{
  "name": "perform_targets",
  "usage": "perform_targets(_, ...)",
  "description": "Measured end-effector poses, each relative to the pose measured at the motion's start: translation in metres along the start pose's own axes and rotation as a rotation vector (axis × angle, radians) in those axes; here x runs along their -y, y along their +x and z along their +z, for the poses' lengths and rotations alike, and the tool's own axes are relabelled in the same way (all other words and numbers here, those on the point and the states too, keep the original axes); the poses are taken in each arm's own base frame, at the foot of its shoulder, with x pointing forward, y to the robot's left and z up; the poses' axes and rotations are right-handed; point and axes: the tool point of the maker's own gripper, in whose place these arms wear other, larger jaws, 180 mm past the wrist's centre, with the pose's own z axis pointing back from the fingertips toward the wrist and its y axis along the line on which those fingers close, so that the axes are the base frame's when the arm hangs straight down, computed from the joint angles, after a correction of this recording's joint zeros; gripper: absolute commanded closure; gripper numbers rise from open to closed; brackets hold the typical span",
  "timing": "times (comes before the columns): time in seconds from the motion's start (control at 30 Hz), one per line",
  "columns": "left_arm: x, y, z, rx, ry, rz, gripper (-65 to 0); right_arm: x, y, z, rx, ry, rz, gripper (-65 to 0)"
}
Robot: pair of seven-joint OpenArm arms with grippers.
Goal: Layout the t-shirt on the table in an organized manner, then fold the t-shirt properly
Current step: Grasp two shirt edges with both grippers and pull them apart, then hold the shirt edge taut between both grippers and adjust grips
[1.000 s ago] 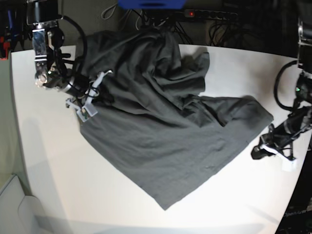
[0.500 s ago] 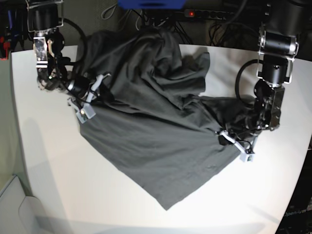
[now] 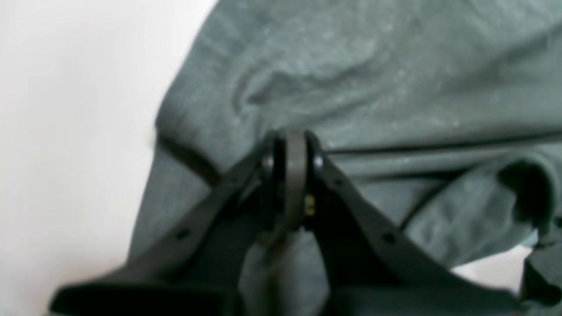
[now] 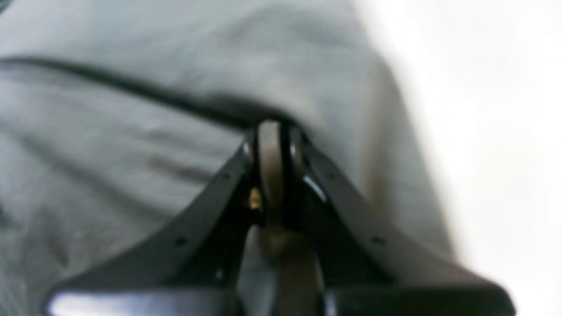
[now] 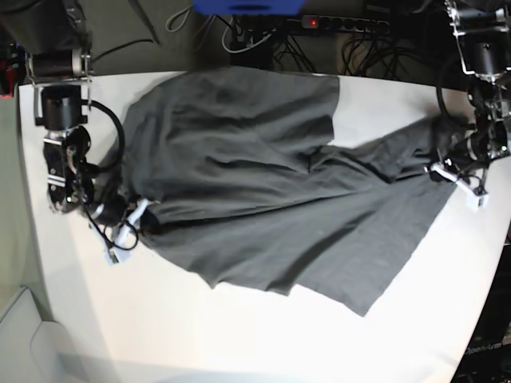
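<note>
The dark grey t-shirt (image 5: pixel 263 183) lies stretched across the white table (image 5: pixel 239 335), with one sleeve-like flap toward the back right and the hem running toward the front. My right gripper (image 5: pixel 132 226) is shut on the shirt's left edge; in the right wrist view its fingers (image 4: pixel 272 131) pinch a fold of the cloth (image 4: pixel 131 131). My left gripper (image 5: pixel 457 174) is shut on the shirt's right edge, close to the table's right side. In the left wrist view its fingertips (image 3: pixel 292 145) clamp the cloth (image 3: pixel 351 79) beside a seam.
Behind the table's far edge lie a power strip with a red light (image 5: pixel 343 22), tangled cables (image 5: pixel 255 40) and a blue object (image 5: pixel 247 6). Bare white tabletop shows in front of the shirt and at the left.
My left gripper reached in, took the shirt's right edge and pulled it to the right and back. The right gripper dragged its edge toward the front left. The bunched shirt is now spread wide.
</note>
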Motion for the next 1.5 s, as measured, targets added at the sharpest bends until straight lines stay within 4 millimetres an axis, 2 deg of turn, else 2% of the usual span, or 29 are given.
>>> perform_targets(0.07,-0.003,-0.007,0.015,-0.046,0.031,-0.027,-3.9,-0.006,0.027,-0.005,0.046,0.016,0.012,-3.7)
perform_targets(0.17,0.012,0.013,0.037,0.018,0.015,-0.038,-3.9,-0.014,0.054,-0.001,0.074,0.026,0.063,-3.7)
perform_targets(0.23,0.024,0.038,0.054,0.101,-0.002,-0.050,-3.9,-0.021,0.050,0.005,0.062,0.026,0.101,-3.7)
perform_targets(0.33,0.036,0.064,0.069,0.197,-0.014,-0.053,-3.9,-0.040,0.019,0.018,-0.003,0.034,0.165,-3.7)
perform_targets(0.43,0.051,0.070,0.061,0.202,-0.041,-0.030,-3.9,-0.060,0.005,0.029,-0.017,0.052,0.208,-3.7)
perform_targets(0.5,0.066,0.083,0.053,0.231,-0.098,0.003,-3.9,-0.077,0.001,0.033,0.005,0.073,0.217,-3.7)
perform_targets(0.57,0.070,0.092,0.035,0.235,-0.102,0.021,-3.9,-0.092,-0.013,0.033,0.010,0.111,0.186,-3.7)
perform_targets(0.67,0.082,0.077,-0.001,0.178,-0.085,-0.030,-3.9,-0.090,-0.063,0.036,-0.111,0.101,0.159,-3.7)
perform_targets(0.73,0.093,0.060,-0.024,0.135,-0.086,-0.064,-3.9,-0.092,-0.077,0.039,-0.130,0.106,0.139,-3.7)
perform_targets(0.8,0.097,0.045,-0.037,0.109,-0.084,-0.084,-3.9,-0.093,-0.079,0.039,-0.129,0.109,0.132,-3.7)
perform_targets(0.9,0.084,0.036,-0.043,0.090,-0.046,-0.092,-3.9,-0.079,-0.085,0.046,-0.154,0.075,0.171,-3.5)
perform_targets(0.97,0.067,0.035,-0.043,0.088,-0.007,-0.099,-3.9,-0.067,-0.088,0.049,-0.174,0.034,0.213,-3.4)
perform_targets(1.1,0.027,0.023,-0.034,0.095,0.066,-0.090,-3.9,-0.056,-0.089,0.047,-0.197,-0.003,0.273,-3.3)
perform_targets(1.2,-0.001,0.014,-0.020,0.101,0.105,-0.062,-3.9,-0.039,-0.085,0.052,-0.174,-0.061,0.262,-3.3)
perform_targets(1.27,-0.026,0.002,-0.004,0.048,0.162,-0.055,-3.9,-0.030,-0.085,0.056,-0.165,-0.091,0.257,-3.4)
perform_targets(1.33,-0.043,-0.007,0.012,0.024,0.212,-0.049,-3.9,-0.025,-0.081,0.056,-0.162,-0.112,0.260,-3.4)
perform_targets(1.43,-0.047,-0.012,0.026,0.009,0.250,-0.060,-4.0,-0.020,-0.073,0.053,-0.184,-0.134,0.282,-3.6)
perform_targets(1.5,-0.047,-0.006,0.032,0.023,0.275,-0.079,-4.0,-0.019,-0.068,0.051,-0.183,-0.145,0.288,-3.7)
